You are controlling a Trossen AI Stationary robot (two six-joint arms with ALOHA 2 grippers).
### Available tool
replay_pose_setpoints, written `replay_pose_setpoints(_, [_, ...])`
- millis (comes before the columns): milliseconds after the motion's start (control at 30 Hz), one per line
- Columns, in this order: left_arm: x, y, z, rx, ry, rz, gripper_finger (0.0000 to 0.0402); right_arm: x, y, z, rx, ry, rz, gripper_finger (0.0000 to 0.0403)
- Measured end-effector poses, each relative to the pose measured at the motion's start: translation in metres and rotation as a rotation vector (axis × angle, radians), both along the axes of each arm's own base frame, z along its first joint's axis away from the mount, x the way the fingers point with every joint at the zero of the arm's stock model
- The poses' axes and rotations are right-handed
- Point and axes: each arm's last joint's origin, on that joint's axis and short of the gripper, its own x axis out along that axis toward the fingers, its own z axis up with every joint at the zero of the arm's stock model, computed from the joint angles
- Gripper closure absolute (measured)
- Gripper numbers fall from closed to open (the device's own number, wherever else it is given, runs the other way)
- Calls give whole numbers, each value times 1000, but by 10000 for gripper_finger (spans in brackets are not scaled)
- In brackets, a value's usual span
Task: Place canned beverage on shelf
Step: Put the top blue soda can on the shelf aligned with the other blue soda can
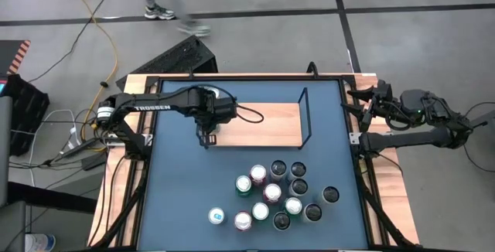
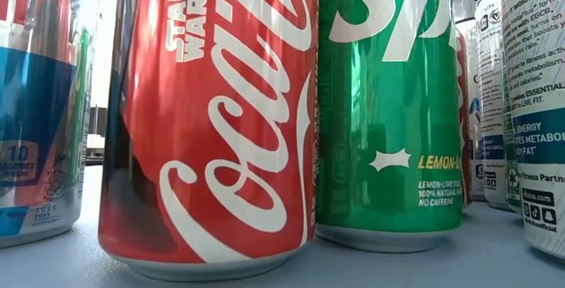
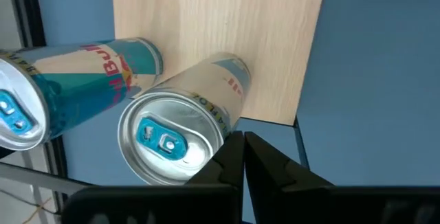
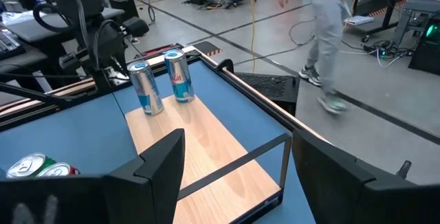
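The shelf is a light-wood board (image 1: 263, 124) with a black wire frame and an upright rail (image 1: 304, 117) at its right end. Two blue-and-silver Red Bull cans (image 3: 75, 80) (image 3: 185, 128) stand upright on the board's left end; they also show in the right wrist view (image 4: 146, 86) (image 4: 177, 76). My left gripper (image 3: 244, 155) is shut, above the board's left near corner (image 1: 207, 134), close beside the nearer can. My right gripper (image 4: 240, 183) is open and empty at the table's right edge (image 1: 371, 105). My left gripper's shut fingertips (image 3: 234, 148) stand right beside the nearer can's side, below its top rim (image 3: 216, 131), coming from above. I cannot tell whether they touch it. The can stands upright on the board.
Several upright cans (image 1: 278, 194) are grouped on the blue tabletop near its front centre; a Coca-Cola can (image 2: 212, 120) and a Sprite can (image 2: 388, 102) fill the low view. A person (image 4: 330, 38) walks on the floor beyond the table's far edge.
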Motion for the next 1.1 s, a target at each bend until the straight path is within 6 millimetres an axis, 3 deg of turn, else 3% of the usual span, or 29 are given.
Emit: replay_pose_setpoints(1100, [-1, 20, 1, 60, -14, 57, 401, -1, 0, -2, -4, 26, 1, 142])
